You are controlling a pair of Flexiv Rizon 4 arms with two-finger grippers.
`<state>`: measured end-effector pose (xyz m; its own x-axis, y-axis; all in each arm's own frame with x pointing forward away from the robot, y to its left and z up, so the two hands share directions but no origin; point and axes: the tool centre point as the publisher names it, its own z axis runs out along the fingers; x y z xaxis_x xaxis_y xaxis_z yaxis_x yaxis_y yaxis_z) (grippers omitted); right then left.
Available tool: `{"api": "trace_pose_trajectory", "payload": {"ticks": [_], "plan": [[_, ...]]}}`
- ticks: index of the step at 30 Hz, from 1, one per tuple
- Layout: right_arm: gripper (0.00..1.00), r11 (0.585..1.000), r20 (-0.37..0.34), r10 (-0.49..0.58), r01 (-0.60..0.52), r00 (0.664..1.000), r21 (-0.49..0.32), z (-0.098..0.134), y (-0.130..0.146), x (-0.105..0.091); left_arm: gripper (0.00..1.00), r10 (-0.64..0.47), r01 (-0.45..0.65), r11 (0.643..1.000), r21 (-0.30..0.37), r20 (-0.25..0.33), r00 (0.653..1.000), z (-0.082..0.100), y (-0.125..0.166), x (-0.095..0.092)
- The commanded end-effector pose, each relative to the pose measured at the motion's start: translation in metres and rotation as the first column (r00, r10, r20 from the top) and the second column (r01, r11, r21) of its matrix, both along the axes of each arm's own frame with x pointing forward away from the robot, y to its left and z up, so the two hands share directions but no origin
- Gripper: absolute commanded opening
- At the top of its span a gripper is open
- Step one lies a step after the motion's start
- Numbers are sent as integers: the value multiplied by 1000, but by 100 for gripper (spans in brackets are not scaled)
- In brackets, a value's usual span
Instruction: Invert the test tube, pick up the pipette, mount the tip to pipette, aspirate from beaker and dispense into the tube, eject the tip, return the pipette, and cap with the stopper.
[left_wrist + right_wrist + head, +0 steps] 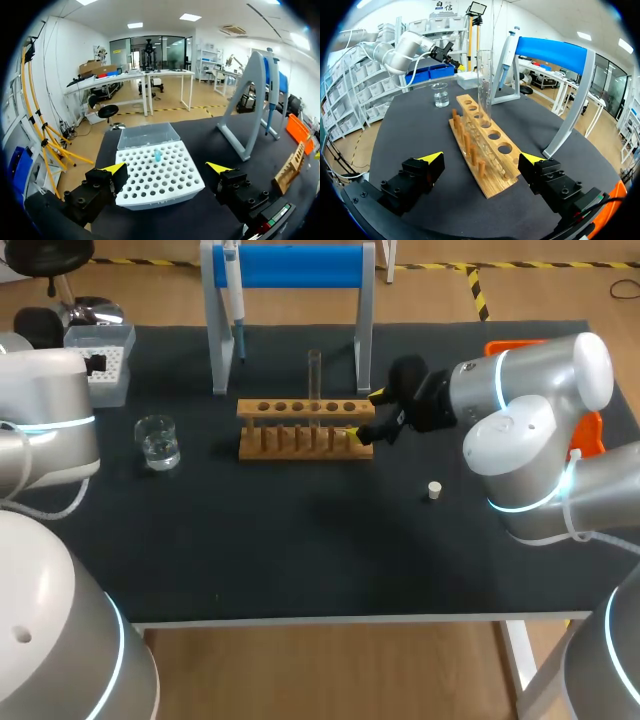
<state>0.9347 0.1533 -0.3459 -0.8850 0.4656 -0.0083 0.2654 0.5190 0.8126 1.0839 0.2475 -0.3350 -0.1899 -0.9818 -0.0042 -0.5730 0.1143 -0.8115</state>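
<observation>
Right pincer (482, 159) fingers are what sits closest to the lens on that wrist cam. They're spread wide and straddle the near end of the wooden rack (300, 445) without gripping anything. The test tube (485, 85) stands upright in one of the middle holes, ahead of the pincer and well clear of both fingers. I honestly can't tell from here which end of it is up.

The left pincer (167, 169) is also spread and empty. It hangs over the white tip box (160, 185), which has a single blue tip (158, 155) standing in it. The pipette (237, 310) hangs on the blue-barred stand (290, 265), so my read is that we're at the tube step and nothing past it has started.

How I'd play the tube grab:
- Slide the right pincer along the rack until the fingers flank the glass about halfway up.
- Don't go in low, where the rack's top board would foul the tips.
- Close softly, since it's thin, slick glass and will either slip or crack.
- Pull straight up until the bottom is fully out of the hole before rotating. Tilting early would probably lever the rack over.
- Watch the stand's leg just behind the rack during the flip.

The beaker (158, 443) sits off to the left on the tabletop and the stopper (434, 490) to the right. Both are well away from the swing.
</observation>
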Motion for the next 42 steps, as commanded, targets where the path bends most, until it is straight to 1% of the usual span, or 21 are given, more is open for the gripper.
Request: {"api": "trace_pose_trajectory", "payload": {"ticks": [1, 13, 14, 15, 18, 19, 20, 21, 23, 28, 31, 42], "plan": [[100, 1000, -3, 2, -2, 1000, -3, 1, -1, 0, 100, 18, -18, 1000, 6, 1, 1000, -6, -3, 8], [100, 1000, -3, 2, -2, 1000, -3, 1, -1, 0, 100, 46, -46, 999, 14, 8, 999, -9, -3, 17], [100, 1000, -3, 2, -2, 1000, -3, 1, -1, 0, 98, 47, -47, 999, 15, 8, 999, -9, -3, 17], [100, 1000, -3, 2, -2, 1000, -3, 1, -1, 0, 91, 48, -48, 999, 15, 8, 999, -9, -3, 18], [100, 1000, -3, 2, -2, 1000, -3, 1, -1, 0, 88, 48, -48, 999, 16, 7, 999, -10, -5, 20], [100, 1000, -3, 2, -2, 1000, -3, 1, -1, 0, 80, 47, -48, 999, 16, 7, 999, -8, -7, 18], [100, 1000, -3, 2, -2, 1000, -3, 1, -1, 0, 65, 47, -47, 999, 17, 6, 999, -8, -8, 18], [100, 1000, -3, 2, -2, 1000, -3, 1, -1, 0, 56, 48, -48, 999, 17, 6, 999, -9, -6, 20], [100, 1000, -3, 2, -2, 1000, -3, 1, -1, 0, 49, 47, -48, 999, 18, 4, 999, -10, -5, 22], [100, 1000, -3, 2, -2, 1000, -3, 1, -1, 0, 47, 49, -49, 999, 20, 3, 999, -8, -6, 22], [100, 1000, -3, 2, -2, 1000, -3, 1, -1, 0, 47, 51, -51, 998, 21, 1, 999, -13, -1, 29], [100, 1000, -3, 2, -2, 1000, -3, 1, -1, 0, 46, 57, -57, 998, 18, -2, 998, -18, 2, 38]]}}
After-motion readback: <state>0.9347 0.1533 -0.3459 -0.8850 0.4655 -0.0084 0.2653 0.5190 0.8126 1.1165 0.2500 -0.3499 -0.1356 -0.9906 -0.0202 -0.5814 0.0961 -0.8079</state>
